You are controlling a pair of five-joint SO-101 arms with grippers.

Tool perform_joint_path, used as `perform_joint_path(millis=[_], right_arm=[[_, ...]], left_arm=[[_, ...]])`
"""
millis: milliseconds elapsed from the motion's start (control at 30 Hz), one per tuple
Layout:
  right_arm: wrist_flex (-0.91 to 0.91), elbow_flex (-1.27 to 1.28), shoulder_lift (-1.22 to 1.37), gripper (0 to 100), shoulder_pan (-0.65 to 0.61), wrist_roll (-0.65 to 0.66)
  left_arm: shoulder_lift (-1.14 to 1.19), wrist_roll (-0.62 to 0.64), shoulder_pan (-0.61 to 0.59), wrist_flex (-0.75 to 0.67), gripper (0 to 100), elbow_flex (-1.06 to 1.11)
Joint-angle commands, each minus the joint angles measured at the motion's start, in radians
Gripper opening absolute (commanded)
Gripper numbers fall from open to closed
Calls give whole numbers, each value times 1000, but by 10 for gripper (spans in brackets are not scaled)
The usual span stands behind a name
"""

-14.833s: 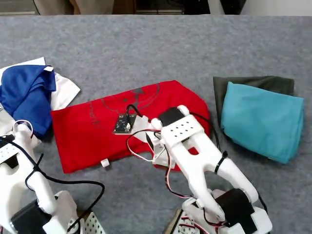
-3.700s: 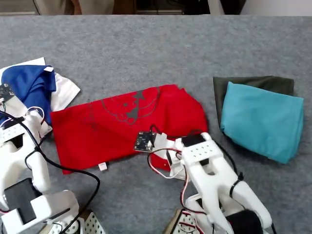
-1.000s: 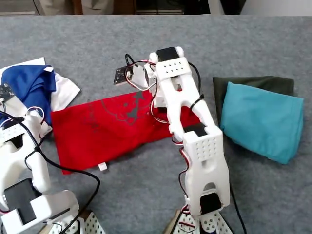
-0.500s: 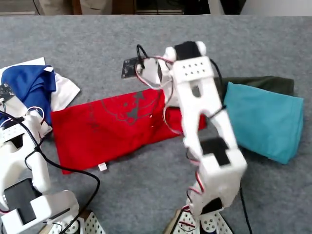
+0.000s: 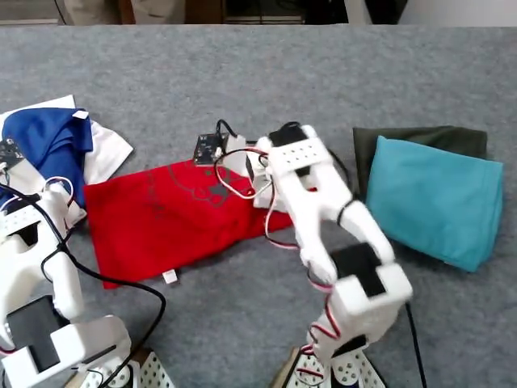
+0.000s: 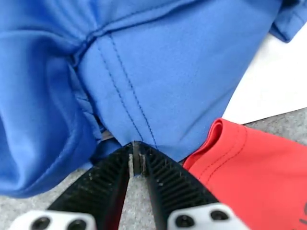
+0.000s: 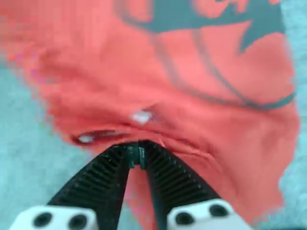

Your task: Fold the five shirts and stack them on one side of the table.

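Five shirts on the grey table (image 5: 242, 73), high view, read left to right.

- 9 o'clock edge: blue shirt (image 5: 44, 153), crumpled, lying on a white shirt (image 5: 109, 149). Small white tag (image 5: 79, 114) at the blue one's upper corner; any print too small to read.
- Left gripper (image 6: 136, 160) sits at the blue shirt's hem, just beside a corner of the red shirt (image 5: 161, 218). Jaws clenched tip to tip; cannot tell whether any cloth is caught.
- Centre, running toward 8 o'clock: red shirt, flat and slanted. Dark round emblem (image 5: 202, 182) printed near its upper edge, no legible lettering. White label (image 5: 170, 276) sticks out at the lower hem.
- Right gripper (image 7: 138, 158) is over the red shirt's upper right part, near a small white tag (image 7: 141, 116). Jaws pressed together; a pinch of fabric cannot be confirmed.
- 3 o'clock: teal shirt (image 5: 432, 198), folded, stacked on a folded dark green shirt (image 5: 420, 137).
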Motion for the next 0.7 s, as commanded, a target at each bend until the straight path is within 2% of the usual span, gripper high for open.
perform_joint_path(millis=[0, 300, 667], right_arm=[[-25, -182, 64, 9, -42, -77], [14, -513, 303, 9, -68, -89], [414, -728, 386, 9, -18, -83]], left_arm=[[-1, 2, -5, -11, 19, -41], [-1, 2, -5, -11, 19, -40], [-1, 2, -5, -11, 19, -40]])
